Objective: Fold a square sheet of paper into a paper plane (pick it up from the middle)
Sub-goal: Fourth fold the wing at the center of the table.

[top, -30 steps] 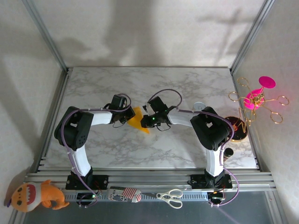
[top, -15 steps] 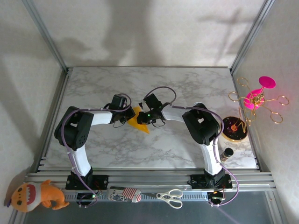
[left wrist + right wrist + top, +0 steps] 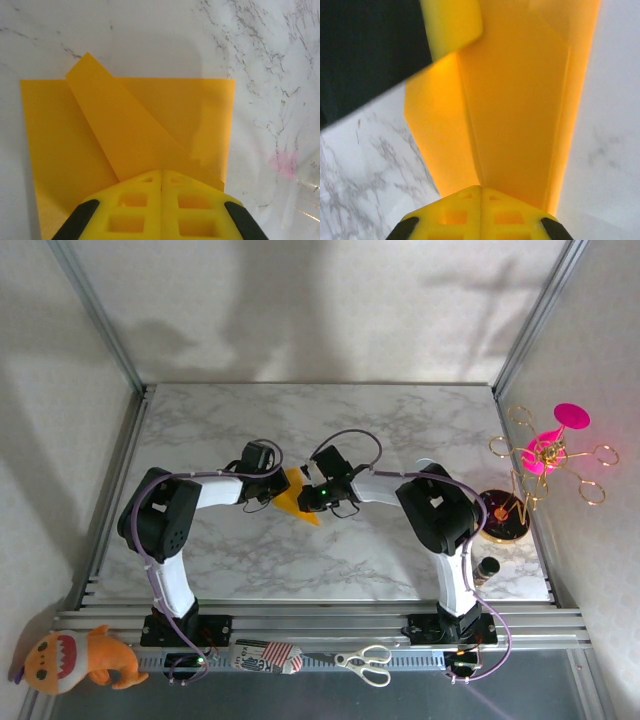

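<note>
The square sheet of paper (image 3: pixel 296 503) lies orange-yellow and partly folded on the marble table (image 3: pixel 250 550), between the two wrists. In the left wrist view the sheet (image 3: pixel 190 110) lies flat, with a slanted flap (image 3: pixel 115 125) folded across it. My left gripper (image 3: pixel 161 173) is shut, its tips on the flap. My right gripper (image 3: pixel 480 188) is shut too, its tips on the sheet (image 3: pixel 520 110) where a lengthwise crease begins. A left finger (image 3: pixel 452 22) touches the flap. From above, the left gripper (image 3: pixel 283 483) and right gripper (image 3: pixel 306 490) nearly meet.
A gold wire stand with a pink disc (image 3: pixel 546 452) and its round brown base (image 3: pixel 500 516) stand at the right edge, beside a small dark bottle (image 3: pixel 487 568). Scissors (image 3: pixel 366 663), a striped bundle (image 3: pixel 266 655) and an orange plush toy (image 3: pixel 80 660) lie on the front rail.
The right gripper swung left and farther in toward the left gripper, then settled back slightly over the sheet. The left arm stayed put.
</note>
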